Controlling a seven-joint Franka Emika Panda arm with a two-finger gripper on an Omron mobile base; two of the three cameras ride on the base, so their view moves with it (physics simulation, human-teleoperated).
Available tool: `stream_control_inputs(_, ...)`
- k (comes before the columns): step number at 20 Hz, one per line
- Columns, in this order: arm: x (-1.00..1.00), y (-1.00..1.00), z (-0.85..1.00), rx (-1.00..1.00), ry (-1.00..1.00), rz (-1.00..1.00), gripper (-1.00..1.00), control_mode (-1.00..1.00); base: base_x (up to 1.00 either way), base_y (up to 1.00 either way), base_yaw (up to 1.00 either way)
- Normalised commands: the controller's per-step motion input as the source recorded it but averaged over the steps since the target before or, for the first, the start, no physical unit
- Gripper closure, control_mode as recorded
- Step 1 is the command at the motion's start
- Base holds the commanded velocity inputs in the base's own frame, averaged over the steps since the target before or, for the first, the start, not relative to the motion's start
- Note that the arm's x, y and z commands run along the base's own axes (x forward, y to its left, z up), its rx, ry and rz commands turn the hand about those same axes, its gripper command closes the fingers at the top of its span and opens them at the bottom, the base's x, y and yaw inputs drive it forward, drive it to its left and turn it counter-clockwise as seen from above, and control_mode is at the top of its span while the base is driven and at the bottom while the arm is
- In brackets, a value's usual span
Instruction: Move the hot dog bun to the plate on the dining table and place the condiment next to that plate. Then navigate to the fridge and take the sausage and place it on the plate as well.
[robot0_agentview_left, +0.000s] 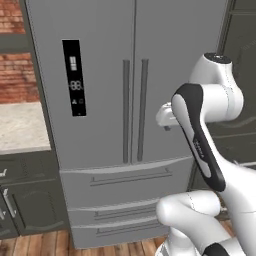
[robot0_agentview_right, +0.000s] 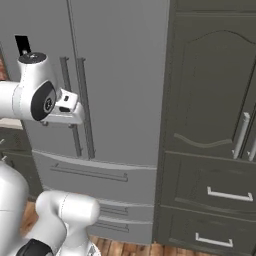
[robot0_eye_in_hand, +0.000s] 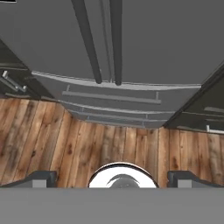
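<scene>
The grey steel fridge (robot0_agentview_left: 100, 125) stands right in front of me with both French doors shut. Its twin vertical handles (robot0_agentview_left: 134, 110) meet at the middle, a black display panel (robot0_agentview_left: 74, 77) sits on the left door, and drawers (robot0_agentview_left: 125, 187) lie below. The fridge (robot0_agentview_right: 120, 75) also fills the left of the right base view. My gripper (robot0_eye_in_hand: 114, 178) is open and holds nothing. It hangs in front of the doors at handle height and looks down at the fridge (robot0_eye_in_hand: 144, 39) and the floor. The hot dog bun, plate, dining table, condiment and sausage are out of view.
Tall dark cabinets (robot0_agentview_right: 215, 125) with drawers adjoin the fridge on its right. To its left are a pale counter (robot0_agentview_left: 20, 125) under a brick wall and dark lower cabinets (robot0_agentview_left: 30, 205). Wood floor (robot0_eye_in_hand: 87, 144) lies between me and the fridge.
</scene>
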Motion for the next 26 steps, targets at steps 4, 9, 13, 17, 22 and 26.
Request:
stream_control_inputs(4, 0.00, 0.07, 0.00, -0.02, 0.00, -0.04, -1.00, -1.00, -0.07, 0.22, -0.11)
stream_control_inputs(9, 0.38, 0.26, 0.02, -0.05, -0.14, -0.17, -1.00, -1.00, 0.00, 0.00, 0.00)
stream_control_inputs(13, 0.45, 0.39, 0.01, -0.04, -0.36, -0.13, -1.00, -1.00, 0.00, 0.00, 0.00)
stream_control_inputs(17, 0.70, 0.03, 0.00, -0.01, -0.27, -0.11, -1.00, -1.00, 0.00, 0.00, 0.00)
stream_control_inputs(22, 0.79, -0.06, 0.00, 0.00, -0.10, -0.03, -1.00, -1.00, 0.00, 0.00, 0.00)
stream_control_inputs(26, 0.69, -0.09, 0.00, 0.00, 0.00, 0.00, -1.00, -1.00, 0.00, 0.00, 0.00)
